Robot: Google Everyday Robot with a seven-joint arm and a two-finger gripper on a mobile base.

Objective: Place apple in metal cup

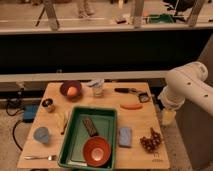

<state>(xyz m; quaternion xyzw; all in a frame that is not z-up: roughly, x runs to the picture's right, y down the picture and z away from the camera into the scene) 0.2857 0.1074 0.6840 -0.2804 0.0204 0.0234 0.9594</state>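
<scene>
The gripper (168, 117) hung at the end of the white arm (186, 86), just off the right edge of the wooden table (142, 122), high above the tabletop's level. Only a pale, blunt end showed below the arm's bulky joint, so how wide the gripper stood could not be told. Nothing could be seen in its hold, and it touched none of the things on the table.

The apple (73, 91) lay well apart from the gripper, toward the far left of the table, sitting inside a dark purple bowl (63, 87). Near that bowl on its right, not touching it, stood the metal cup (96, 88), upright, pale and silvery, close to the table's far edge. The cup thus stood between the apple and the gripper, with the gripper far off to the right and nearer the camera.

Between the cup and the gripper lay a black-handled tool (125, 90) and a long orange carrot-shaped thing (131, 106). A green tray (77, 142) took up the middle of the table, with a wide red-orange bowl (96, 151) at its near end and a dark bar (90, 126) behind that. A blue sponge (125, 136) lay just right of the tray, and a bunch of dark grapes (151, 142) lay near the right edge, below the gripper in the view
</scene>
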